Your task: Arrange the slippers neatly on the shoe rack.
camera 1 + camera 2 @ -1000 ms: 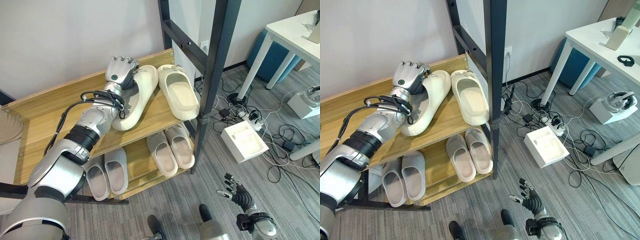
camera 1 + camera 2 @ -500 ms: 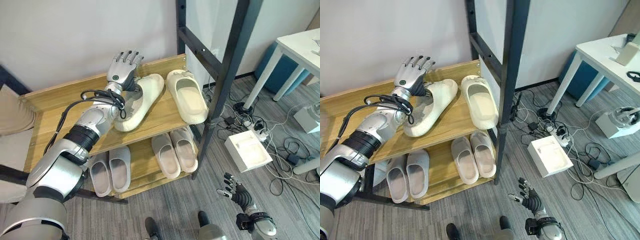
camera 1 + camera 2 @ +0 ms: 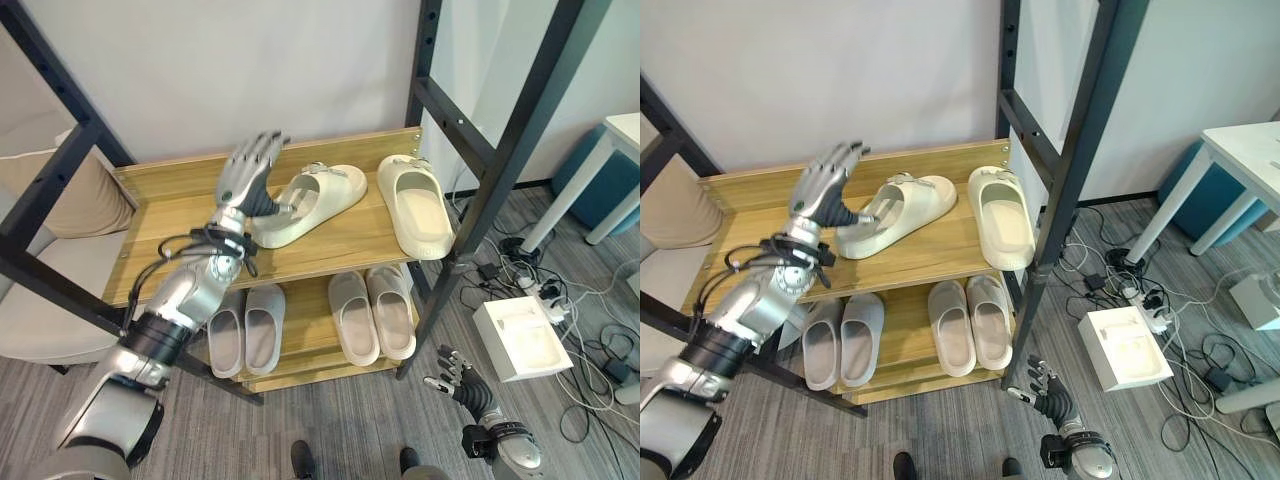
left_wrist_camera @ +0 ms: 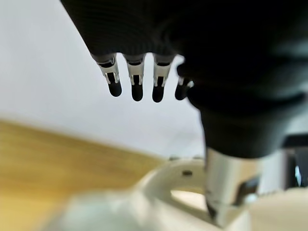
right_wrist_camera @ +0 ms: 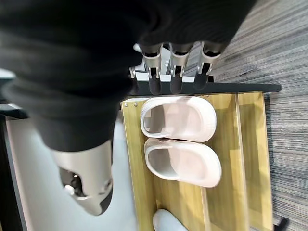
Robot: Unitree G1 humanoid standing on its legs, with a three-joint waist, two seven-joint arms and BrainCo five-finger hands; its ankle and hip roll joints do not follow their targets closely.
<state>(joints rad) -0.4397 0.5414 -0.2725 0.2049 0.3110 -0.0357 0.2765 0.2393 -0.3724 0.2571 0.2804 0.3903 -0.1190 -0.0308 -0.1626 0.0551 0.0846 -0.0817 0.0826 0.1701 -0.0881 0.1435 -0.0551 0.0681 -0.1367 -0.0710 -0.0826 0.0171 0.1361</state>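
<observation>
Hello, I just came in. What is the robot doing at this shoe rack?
It is tidying slippers. Its left hand, fingers open, sits at the heel of a cream slipper lying askew on the top shelf, beside its straight partner. Two pairs sit below. The right hand hangs open near the floor.

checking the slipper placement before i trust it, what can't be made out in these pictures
- Whether the left hand touches the tilted cream slipper: the eye views show open fingers above its heel, thumb near it; the left wrist view is blurred there.
- Toes of the grey pair on the lower shelf: hidden by the upper shelf.
- Toes of the beige pair: tucked under the upper shelf.
- The right hand, low by the floor, is open.
</observation>
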